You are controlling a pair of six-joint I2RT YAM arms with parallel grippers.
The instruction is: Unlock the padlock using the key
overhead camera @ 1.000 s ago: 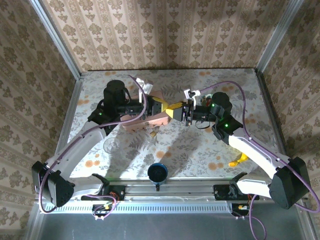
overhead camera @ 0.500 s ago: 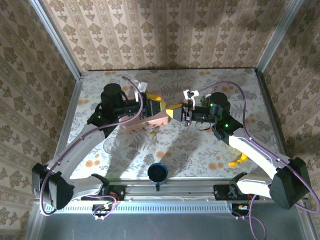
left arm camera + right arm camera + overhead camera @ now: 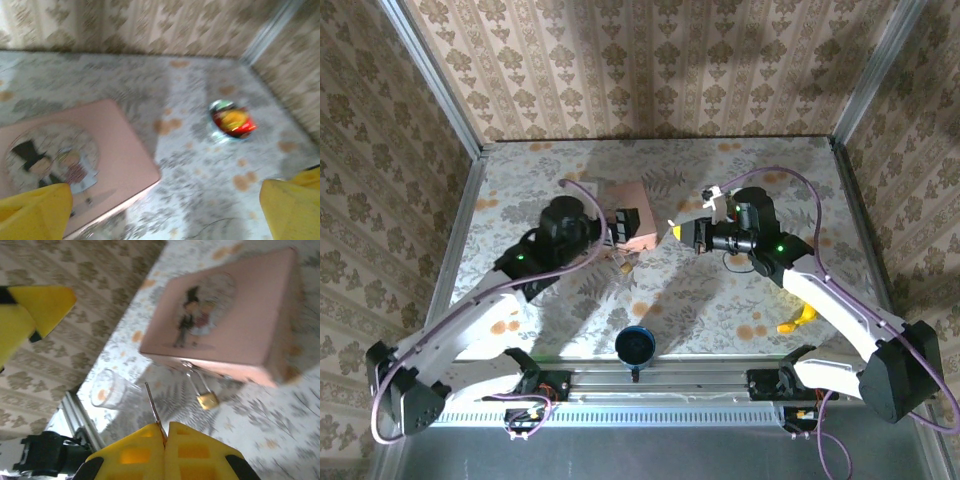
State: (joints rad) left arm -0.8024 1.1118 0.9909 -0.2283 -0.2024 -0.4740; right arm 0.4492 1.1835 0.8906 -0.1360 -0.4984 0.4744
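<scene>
The padlock point(image 3: 206, 399) hangs from the clasp on the near side of the pink box point(image 3: 235, 320). The right gripper point(image 3: 166, 437) is squeezed tight on the key point(image 3: 153, 409). The key's tip is still well away from the lock. The left gripper point(image 3: 164, 207) is wide open and holds nothing. It hangs over a corner of the box. The box sits near the middle of the table point(image 3: 710, 300), away from the walls, with bare cloth on its near side. A clear cup point(image 3: 112, 389) stands to the left of the lock. A little round dish point(image 3: 231, 121) has something red and yellow in it.
</scene>
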